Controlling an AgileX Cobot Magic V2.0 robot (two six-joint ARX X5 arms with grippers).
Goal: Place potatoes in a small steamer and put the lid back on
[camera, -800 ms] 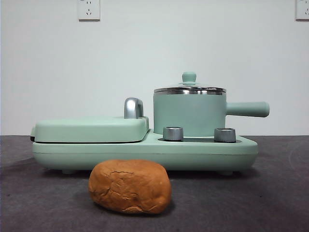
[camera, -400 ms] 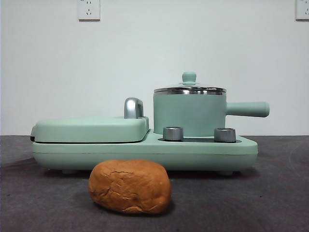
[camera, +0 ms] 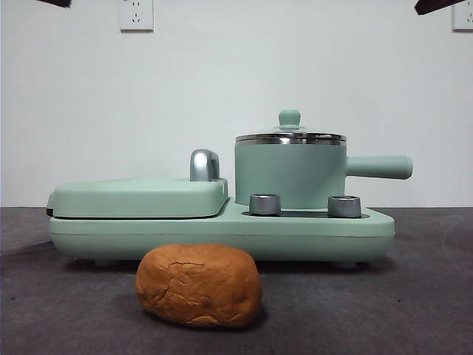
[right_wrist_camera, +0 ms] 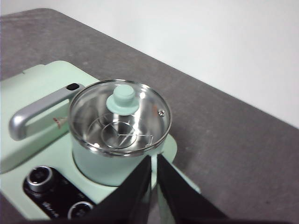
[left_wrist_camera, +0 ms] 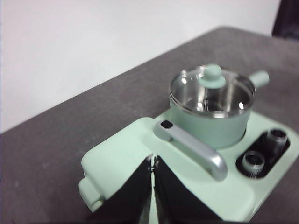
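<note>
potato (camera: 199, 285): your one orange-brown spud, cracked skin, on the table in front of the cooker
steamer (camera: 290, 176): one mint pot, glass lid (right_wrist_camera: 120, 116) on
left gripper (left_wrist_camera: 153, 164): jaws closed, empty
right gripper (right_wrist_camera: 154, 164): nearly closed, empty

The potato (camera: 199, 285) lies on the table (camera: 429, 296), in front of the cooker base (camera: 222, 235). On the base, the griddle plate (camera: 137, 197) sits left and the small steamer (camera: 290, 175) right, the lid (camera: 290, 133) on it. The left gripper's (left_wrist_camera: 153, 164) fingertips (left_wrist_camera: 148, 164) hang above the griddle plate; the right gripper's (right_wrist_camera: 154, 163) fingertips (right_wrist_camera: 159, 164) hang well above and to the right of the steamer.
</note>
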